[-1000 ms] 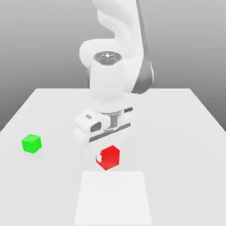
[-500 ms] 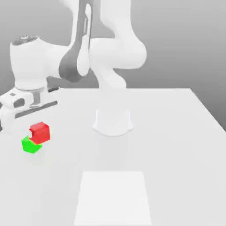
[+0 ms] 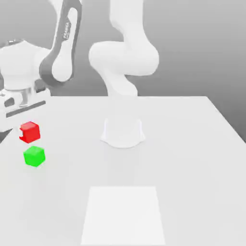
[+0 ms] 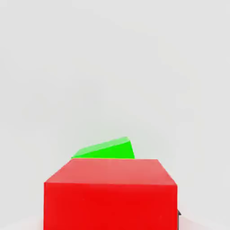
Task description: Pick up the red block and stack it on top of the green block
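1. Pick-up looks done. The small glossy red cube [image 3: 30,132] is off the white tabletop [image 3: 182,144] and hanging under the robot's two-finger gripper [image 3: 24,133], over at the exterior view's left edge.

2. The claw is pinched tight on that red cube. In the exterior view a bit of white finger pokes out at the cube's side, and in the hand view the red cube [image 4: 110,194] sits right up close to the camera, so it's clearly being carried.

3. The small plain bright green cube [image 3: 34,156] sits on the table just below the red one in the exterior view, with a visible gap between them. Not touching.

4. From the hand view you can see a slice of the green cube [image 4: 105,149] peeking out past the red cube's far edge. To me that reads as close to lined up but maybe not dead centre, and the green faces look turned a bit relative to the red ones. Hard to be sure from this angle.

5. What's left, as I see it: nudge the red cube square over the green one, come down until it rests on top, then let go and back the arm away.

6. So I'd call it past halfway: grab and carry done, the fiddly placement still to go. The main risk I'd guess is dropping it off-centre so it slides off the green cube.
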Controlling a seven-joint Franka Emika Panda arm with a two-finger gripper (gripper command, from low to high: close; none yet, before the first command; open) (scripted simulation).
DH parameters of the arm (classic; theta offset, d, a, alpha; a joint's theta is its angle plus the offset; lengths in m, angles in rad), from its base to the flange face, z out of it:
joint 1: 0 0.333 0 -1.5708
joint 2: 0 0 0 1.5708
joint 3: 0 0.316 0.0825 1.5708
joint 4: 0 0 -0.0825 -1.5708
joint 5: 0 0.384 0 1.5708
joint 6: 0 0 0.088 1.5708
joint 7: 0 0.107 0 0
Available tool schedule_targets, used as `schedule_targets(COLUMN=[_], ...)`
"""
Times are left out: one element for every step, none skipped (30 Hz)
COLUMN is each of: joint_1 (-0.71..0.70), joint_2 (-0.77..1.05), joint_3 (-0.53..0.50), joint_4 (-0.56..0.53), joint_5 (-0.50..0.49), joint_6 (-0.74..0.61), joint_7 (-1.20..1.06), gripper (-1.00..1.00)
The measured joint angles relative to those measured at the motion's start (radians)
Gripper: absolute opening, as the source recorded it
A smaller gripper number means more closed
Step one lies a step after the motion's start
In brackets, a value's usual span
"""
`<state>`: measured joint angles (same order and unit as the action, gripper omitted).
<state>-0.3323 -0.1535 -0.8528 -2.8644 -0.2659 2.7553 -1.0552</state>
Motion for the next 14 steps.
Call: schedule_targets(joint_1=[0.010,0.022,0.033,0.044,0.055,0.067,0.078,0.087,0.091,0.099,0.096,0.091,0.080,0.068], joint_2=[0.014,0.028,0.043,0.058,0.074,0.090,0.107,0.124,0.141,0.158,0.175,0.193,0.209,0.225], joint_3=[-0.005,-0.011,-0.017,-0.021,-0.024,-0.026,-0.024,-0.021,-0.013,-0.009,0.007,0.022,0.043,0.066], joint_4=[0.000,-0.001,-0.001,-0.002,-0.002,-0.002,-0.003,-0.003,-0.002,-0.002,-0.001,0.000,0.002,0.004], joint_5=[0.022,0.045,0.070,0.098,0.129,0.163,0.200,0.240,0.283,0.328,0.371,0.419,0.463,0.505], joint_6=[0.013,0.025,0.037,0.050,0.062,0.073,0.085,0.096,0.106,0.116,0.125,0.133,0.142,0.149], joint_7=[-0.015,-0.031,-0.048,-0.068,-0.089,-0.113,-0.139,-0.167,-0.197,-0.229,-0.260,-0.294,-0.325,-0.356], gripper=[-1.00,-1.00,-1.00,-1.00,-1.00,-1.00,-1.00,-1.00,-1.00,-1.00,-1.00,-1.00,-1.00,-1.00])
